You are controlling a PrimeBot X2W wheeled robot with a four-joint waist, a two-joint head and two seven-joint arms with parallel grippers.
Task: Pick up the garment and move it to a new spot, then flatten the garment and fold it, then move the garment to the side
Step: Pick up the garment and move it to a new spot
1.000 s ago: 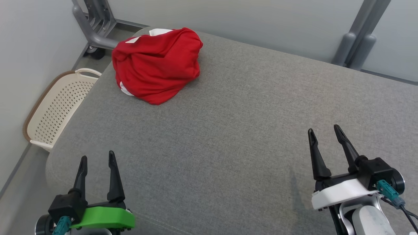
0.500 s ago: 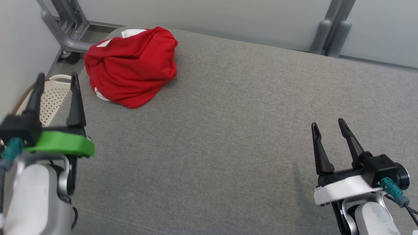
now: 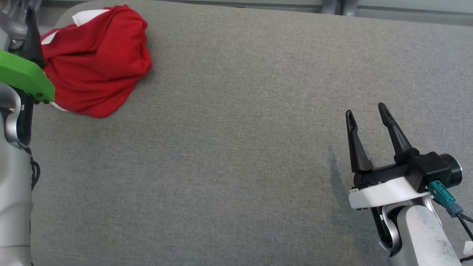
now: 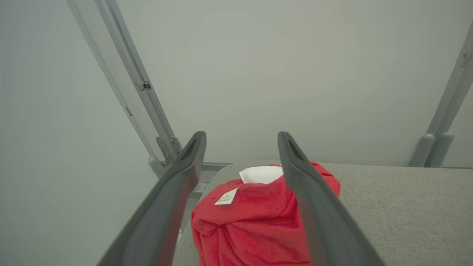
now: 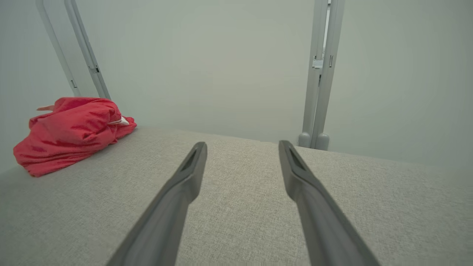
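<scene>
We see the red garment bunched in a heap at ten o'clock in the head view, on the far left corner of the grey cushion. A small white label lies on top of it, with print too small for us to read. Our left gripper hovers close by the heap at nine o'clock, fingers spread apart and not clamped on it. Our right gripper is at four o'clock, well apart from the garment, fingers likewise spread over the cushion.

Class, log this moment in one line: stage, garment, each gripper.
stage: pick-up not begun | garment: crumpled red heap, far-left corner of cushion | left gripper: open, aimed at garment | right gripper: open, empty, above cushion
</scene>
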